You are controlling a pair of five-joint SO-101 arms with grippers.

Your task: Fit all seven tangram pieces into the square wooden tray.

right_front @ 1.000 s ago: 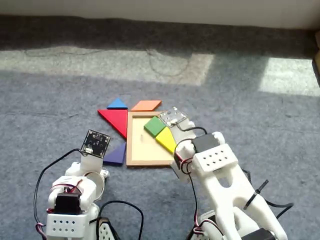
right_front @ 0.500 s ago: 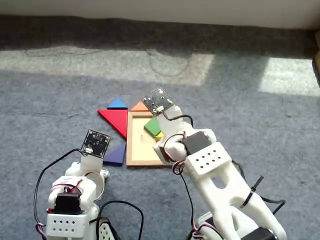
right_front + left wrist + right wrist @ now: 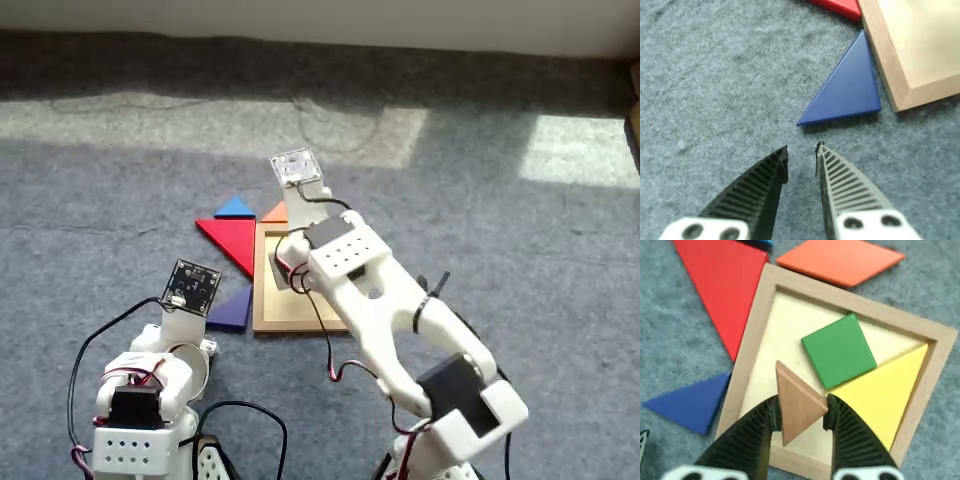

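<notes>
Right gripper (image 3: pixel 800 412) clamps tan triangle (image 3: pixel 796 390) over tray (image 3: pixel 750 347); we judge it's for seating. Left gripper (image 3: pixel 801 156) parted, empty.

Green square (image 3: pixel 839 351), yellow triangle (image 3: pixel 885 395), red triangle (image 3: pixel 722 287), orange parallelogram (image 3: pixel 840 261), navy triangle (image 3: pixel 690 402), tan triangle (image 3: pixel 799 407), pale wood tray (image 3: pixel 751 335), grey carpet (image 3: pixel 670 355).

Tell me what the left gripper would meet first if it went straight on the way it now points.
Probably the dark blue triangle: its near corner lies just ahead of the left gripper. How high the gripper is I cannot tell.
</notes>
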